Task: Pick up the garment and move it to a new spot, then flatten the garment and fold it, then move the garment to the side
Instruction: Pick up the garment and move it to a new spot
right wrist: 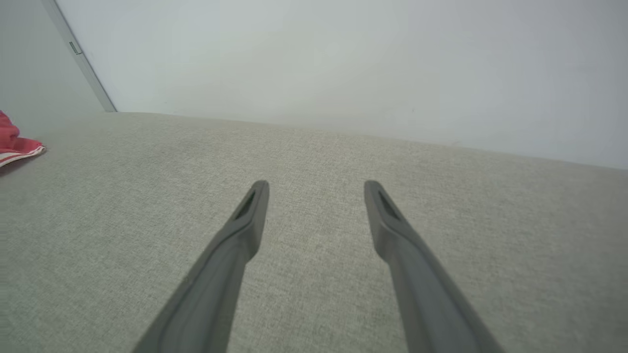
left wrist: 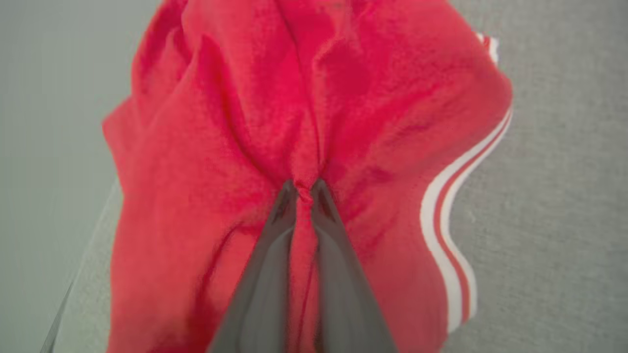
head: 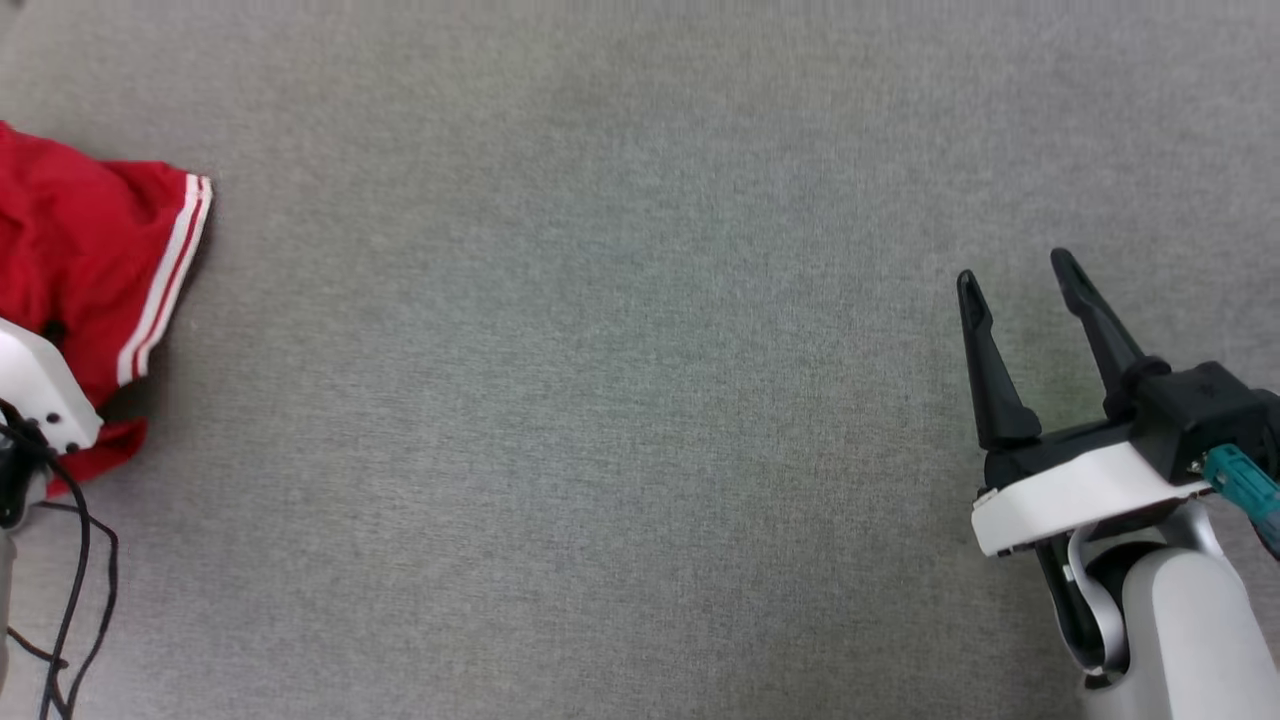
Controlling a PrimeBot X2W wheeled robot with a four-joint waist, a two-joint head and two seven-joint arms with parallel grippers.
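Head view looks straight down; left wrist view hugs the garment (left wrist: 221, 122), shared with both other views.

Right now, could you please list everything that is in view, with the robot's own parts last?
jersey: one, red with red-and-white striped trim, bunched at the head view's left edge
fabric-covered surface: one, grey, beneath the jersey
wall: one, pale, behind the surface
cables: black, count unclear, lower left of head view
left fingers: two, dark, shut on a jersey fold
right fingers: two, black, open, empty, lower right of head view
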